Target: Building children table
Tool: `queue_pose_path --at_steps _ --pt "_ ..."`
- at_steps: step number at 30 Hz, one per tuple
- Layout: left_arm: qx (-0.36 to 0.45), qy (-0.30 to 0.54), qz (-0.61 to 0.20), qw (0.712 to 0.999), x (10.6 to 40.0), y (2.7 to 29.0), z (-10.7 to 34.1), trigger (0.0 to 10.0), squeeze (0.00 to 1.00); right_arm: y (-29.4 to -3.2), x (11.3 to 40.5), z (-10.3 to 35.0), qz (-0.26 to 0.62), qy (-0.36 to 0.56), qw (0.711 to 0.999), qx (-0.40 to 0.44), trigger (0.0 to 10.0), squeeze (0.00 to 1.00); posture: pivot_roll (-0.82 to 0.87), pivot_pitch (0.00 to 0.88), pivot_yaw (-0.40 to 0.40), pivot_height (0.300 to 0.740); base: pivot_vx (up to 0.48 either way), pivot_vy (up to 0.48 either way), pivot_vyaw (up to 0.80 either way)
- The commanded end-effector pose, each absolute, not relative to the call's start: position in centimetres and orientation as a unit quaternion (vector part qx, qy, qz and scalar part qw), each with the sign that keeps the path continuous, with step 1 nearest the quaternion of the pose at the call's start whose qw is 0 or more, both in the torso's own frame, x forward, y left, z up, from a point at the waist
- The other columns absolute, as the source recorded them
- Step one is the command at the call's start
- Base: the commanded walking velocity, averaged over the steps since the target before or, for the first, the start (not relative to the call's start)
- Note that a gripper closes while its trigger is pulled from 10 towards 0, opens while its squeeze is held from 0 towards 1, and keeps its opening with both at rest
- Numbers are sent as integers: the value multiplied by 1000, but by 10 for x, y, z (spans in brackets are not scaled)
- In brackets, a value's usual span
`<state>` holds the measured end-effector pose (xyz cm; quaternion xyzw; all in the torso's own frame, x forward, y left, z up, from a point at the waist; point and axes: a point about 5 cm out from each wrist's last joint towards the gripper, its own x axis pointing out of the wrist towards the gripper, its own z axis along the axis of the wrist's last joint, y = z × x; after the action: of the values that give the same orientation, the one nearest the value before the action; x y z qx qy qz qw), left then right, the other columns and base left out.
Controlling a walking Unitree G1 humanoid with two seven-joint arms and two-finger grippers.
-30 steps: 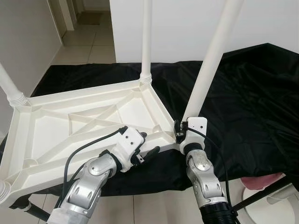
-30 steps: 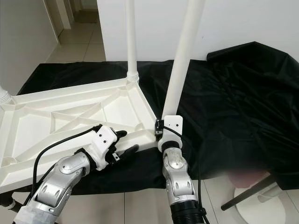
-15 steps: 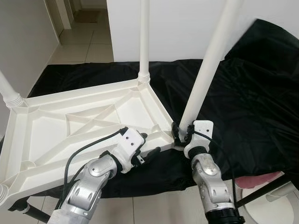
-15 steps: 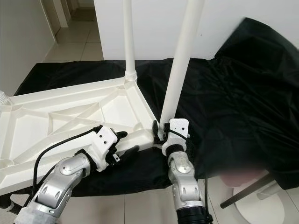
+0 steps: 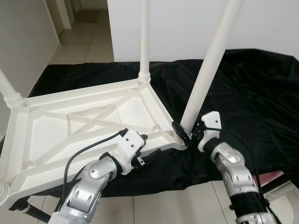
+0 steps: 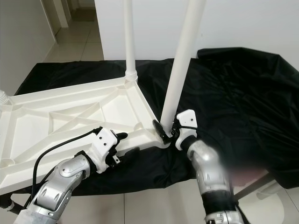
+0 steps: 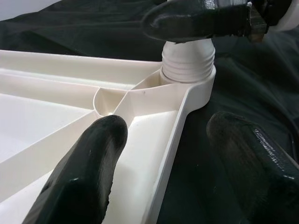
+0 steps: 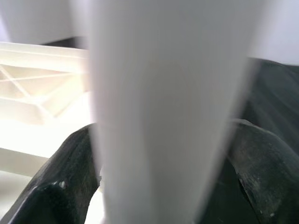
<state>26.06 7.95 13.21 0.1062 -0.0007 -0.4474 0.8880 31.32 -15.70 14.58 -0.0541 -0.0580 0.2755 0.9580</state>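
Gripping the white table leg (image 5: 205, 74) near its socket, our right gripper (image 5: 187, 132) works at the upturned tabletop (image 5: 56, 126) (on black cloth (image 5: 252, 93)). Wrist view: our left gripper (image 7: 168, 154) straddles the tabletop's rim, fingers spread.

Smooth white plastic tabletop (image 5: 84, 121) and legs (image 5: 208, 70) on crinkled, faintly shiny black cloth (image 5: 252, 93).

Both head cameras look forward and down from above onto the upturned white plastic tabletop (image 5: 88, 121) on the black cloth-draped bench (image 5: 252, 93), sharing nearly the same scene with a slight sideways offset. The left wrist camera sits low and very close, looking along its black fingers (image 7: 88, 163) towards the threaded corner socket (image 7: 189, 70). The right wrist camera is pressed close against the white round leg (image 8: 163, 107), blurred.
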Motion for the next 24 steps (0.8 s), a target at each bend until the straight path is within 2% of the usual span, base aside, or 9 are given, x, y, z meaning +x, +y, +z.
queue_pose_path --at_steps 1,3,4,10,16,17,19,20,24 --pt "111 -3 -439 892 263 78 132 10000 0 -152 314 143 303 -48 950 -54 10000 0 6 11 9 740 0 0 0" --pt "111 -3 -439 892 263 77 132 10000 0 -150 316 143 319 -45 945 -57 10000 0 8 11 10 740 0 0 0" --pt "112 -5 -438 892 264 77 133 10000 0 -147 319 142 344 -38 936 -70 5059 0 12 11 9 740 0 0 0" --pt "112 -7 -434 894 264 79 135 10000 0 -145 322 138 382 -20 920 -88 0 0 16 18 7 740 0 0 0" --pt "111 -5 -430 896 263 81 135 10000 0 -149 321 130 395 -5 915 -83 0 0 22 24 4 740 0 0 0" --pt "111 -5 -429 896 263 81 135 10000 0 -150 322 129 395 -3 915 -79 3725 0 23 30 5 740 0 0 0" --pt "111 -5 -429 896 263 81 135 10000 0 -150 322 128 395 -2 915 -76 3725 0 21 33 7 740 0 0 0" --pt "111 -4 -429 896 262 81 134 10000 0 -151 321 129 385 -5 921 -66 10000 0 21 33 7 740 0 0 0" --pt "111 -4 -429 896 262 81 134 10000 0 -152 322 130 379 -7 924 -58 10000 0 21 33 7 740 0 0 0"
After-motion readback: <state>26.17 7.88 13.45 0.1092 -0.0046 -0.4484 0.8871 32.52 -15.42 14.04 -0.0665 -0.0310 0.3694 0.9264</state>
